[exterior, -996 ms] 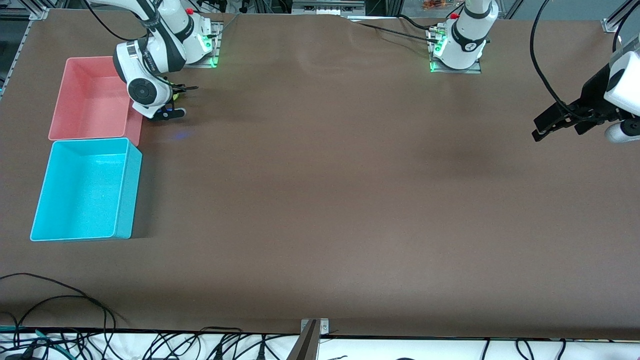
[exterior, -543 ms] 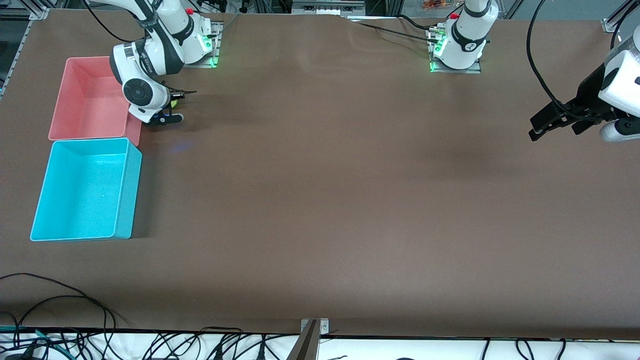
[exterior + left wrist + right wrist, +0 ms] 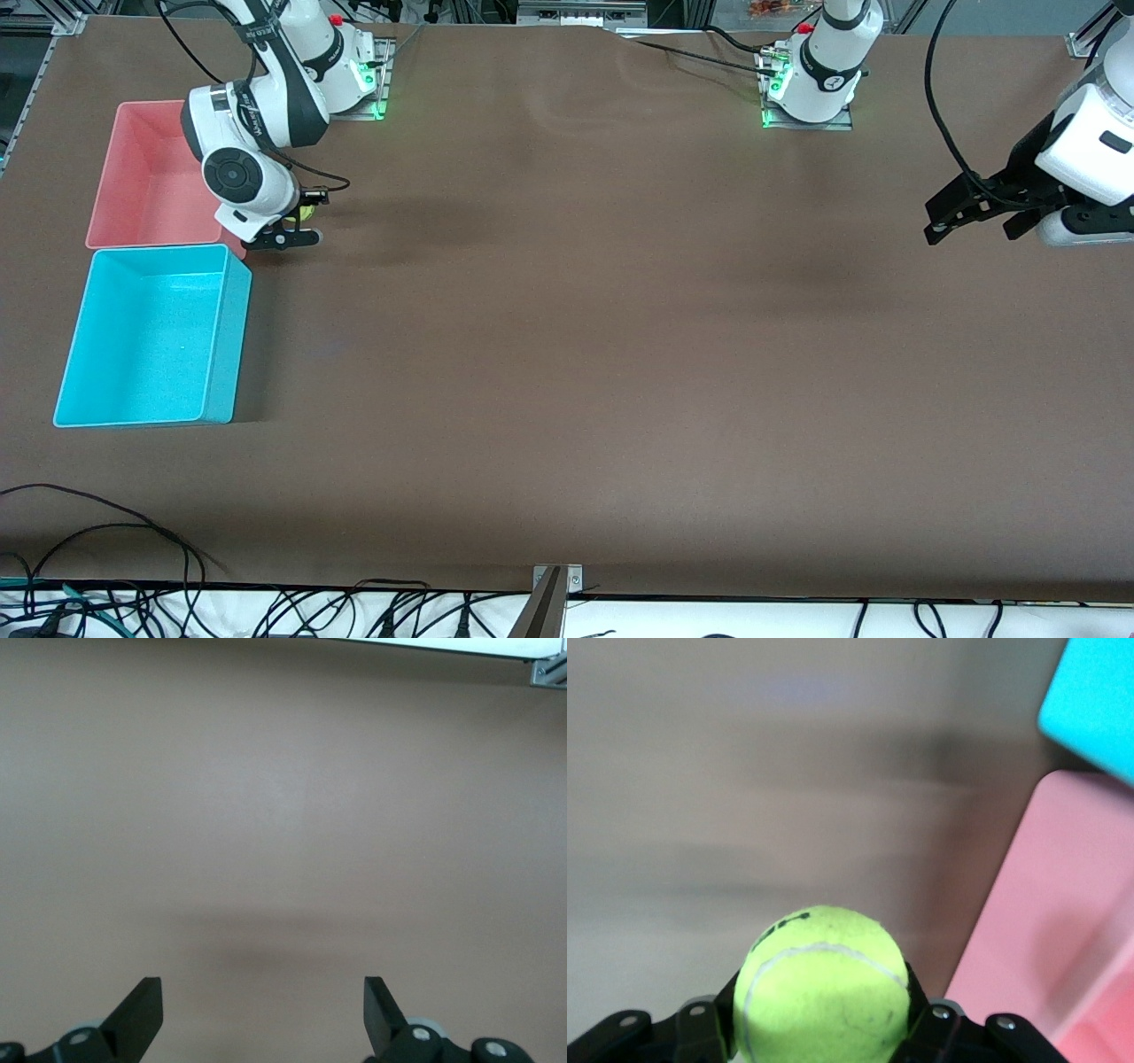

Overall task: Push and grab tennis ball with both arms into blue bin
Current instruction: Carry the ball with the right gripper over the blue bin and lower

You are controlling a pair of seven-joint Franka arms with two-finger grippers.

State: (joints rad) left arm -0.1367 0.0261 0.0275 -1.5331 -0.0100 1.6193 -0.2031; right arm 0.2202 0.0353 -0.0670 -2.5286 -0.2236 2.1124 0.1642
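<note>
Two arms show in the front view. The right gripper (image 3: 297,217) hangs over the table (image 3: 567,354) beside the pink bin (image 3: 159,182), near the corner of the blue bin (image 3: 151,337), clamped on the tennis ball (image 3: 306,211), of which only a yellow-green sliver shows. The left gripper (image 3: 961,213) waits over the left arm's end of the table, holding nothing.

In the left wrist view, its two fingers (image 3: 142,1014) stand wide apart over bare brown table.

In the right wrist view, the jaws press the ball (image 3: 824,988) on both sides; a pink wall (image 3: 1045,921) and a blue corner (image 3: 1094,700) sit near it.
</note>
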